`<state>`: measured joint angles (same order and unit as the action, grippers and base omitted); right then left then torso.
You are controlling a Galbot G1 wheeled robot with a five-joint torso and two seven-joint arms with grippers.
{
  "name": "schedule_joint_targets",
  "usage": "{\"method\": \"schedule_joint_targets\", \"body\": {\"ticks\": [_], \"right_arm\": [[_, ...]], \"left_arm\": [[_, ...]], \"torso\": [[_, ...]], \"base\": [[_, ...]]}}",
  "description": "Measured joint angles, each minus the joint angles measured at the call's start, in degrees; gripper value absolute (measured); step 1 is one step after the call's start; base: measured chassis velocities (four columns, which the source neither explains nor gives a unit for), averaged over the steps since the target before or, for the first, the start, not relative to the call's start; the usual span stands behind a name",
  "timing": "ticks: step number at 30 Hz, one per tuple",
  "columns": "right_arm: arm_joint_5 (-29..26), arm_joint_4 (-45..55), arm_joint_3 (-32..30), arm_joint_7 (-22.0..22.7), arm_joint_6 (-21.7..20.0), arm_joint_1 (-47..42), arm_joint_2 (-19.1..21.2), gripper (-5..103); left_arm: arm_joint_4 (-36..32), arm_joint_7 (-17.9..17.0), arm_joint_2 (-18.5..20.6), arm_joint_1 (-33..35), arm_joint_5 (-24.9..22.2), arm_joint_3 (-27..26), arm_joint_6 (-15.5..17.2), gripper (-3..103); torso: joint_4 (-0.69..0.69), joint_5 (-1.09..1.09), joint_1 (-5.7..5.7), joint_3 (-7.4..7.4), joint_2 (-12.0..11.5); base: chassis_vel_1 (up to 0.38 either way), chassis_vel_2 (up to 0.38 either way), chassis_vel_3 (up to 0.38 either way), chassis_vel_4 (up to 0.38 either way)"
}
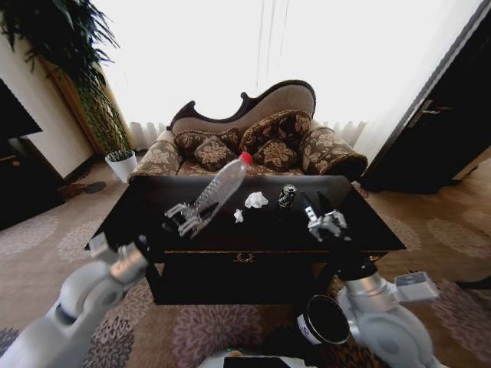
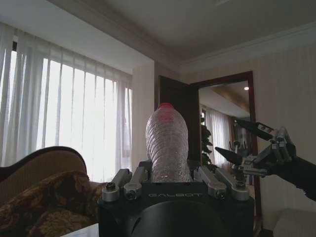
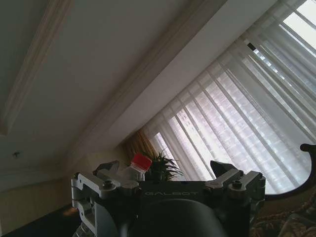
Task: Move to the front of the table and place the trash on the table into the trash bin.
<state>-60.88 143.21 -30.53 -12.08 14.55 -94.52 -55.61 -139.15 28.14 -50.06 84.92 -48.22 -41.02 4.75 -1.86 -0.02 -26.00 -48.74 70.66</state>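
Note:
My left gripper [image 1: 190, 217] is shut on a clear plastic bottle [image 1: 220, 186] with a red cap and holds it tilted above the left half of the dark glossy table [image 1: 138, 207]. In the left wrist view the bottle [image 2: 168, 145] stands between that gripper's [image 2: 169, 174] fingers. On the tabletop are a larger white tissue wad [image 1: 255, 200], a smaller one [image 1: 238, 216] and a shiny black-and-silver drink can [image 1: 287, 196]. My right gripper [image 1: 313, 202] stands open over the table's right half, just right of the can, with nothing in it. The black trash bin [image 1: 324, 320] sits on the carpet below the table's front right.
A patterned sofa [image 1: 253, 146] with cushions stands behind the table. A white plant pot [image 1: 121, 165] is at the far left by the curtains. A dark door [image 1: 437, 115] is on the right. Carpet lies open on both sides of the table.

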Motion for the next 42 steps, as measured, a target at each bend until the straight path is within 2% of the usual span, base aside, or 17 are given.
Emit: {"method": "schedule_joint_targets", "body": {"ticks": [8, 15, 26, 32, 39, 40, 42], "right_arm": [[3.1, 0.03, 3.82, -1.77, 0.12, -1.2, -0.01, 100], [5.08, 0.06, 5.21, -3.3, 0.44, -2.63, -0.97, 100], [8.1, 0.06, 7.17, -4.59, 0.36, -3.08, -0.3, 100], [12.37, 0.06, 11.51, -5.58, 0.04, -3.28, -0.35, 100], [14.14, 0.0, 13.43, -6.28, -0.15, -3.01, -0.7, 100], [14.18, 0.0, 13.43, -6.36, -0.15, -2.98, -0.72, 102], [14.19, 0.0, 13.31, -6.59, 0.05, -3.0, -0.73, 93]], "left_arm": [[-4.37, 5.05, -3.27, 5.63, 3.04, -2.4, -1.11, 35], [-4.46, 6.87, -5.96, 8.62, 7.73, 0.19, -1.06, 35], [-4.25, 9.44, -5.44, 10.21, 10.41, 1.16, -0.62, 35], [-4.18, 11.51, -5.15, 11.07, 12.86, 2.32, -0.48, 35], [-4.18, 12.62, -5.54, 11.77, 15.46, 4.17, -0.69, 34], [-4.17, 12.84, -5.55, 11.83, 15.75, 4.37, -0.69, 34], [-4.15, 12.96, -5.54, 11.83, 15.96, 4.41, -0.64, 34]], "torso": [[-0.01, 0.01, 0.0, 0.0, 0.0], [0.0, 0.0, 0.0, -0.01, 0.0], [0.0, 0.0, -0.01, -0.01, 0.0], [0.0, 0.0, -0.01, -0.01, 0.0], [0.0, 0.0, -0.01, -0.01, -0.01], [0.0, 0.0, -0.01, -0.01, -0.01], [0.0, 0.0, -0.01, -0.01, -0.01]], "base": [[0.0, 0.0, 0.0, 0.0], [0.0, 0.0, 0.0, 0.0], [0.0, 0.0, 0.0, 0.0], [0.0, 0.0, 0.0, 0.0], [0.0, 0.0, 0.0, 0.0], [0.0, 0.0, 0.0, 0.0], [0.0, 0.0, 0.0, 0.0]]}}
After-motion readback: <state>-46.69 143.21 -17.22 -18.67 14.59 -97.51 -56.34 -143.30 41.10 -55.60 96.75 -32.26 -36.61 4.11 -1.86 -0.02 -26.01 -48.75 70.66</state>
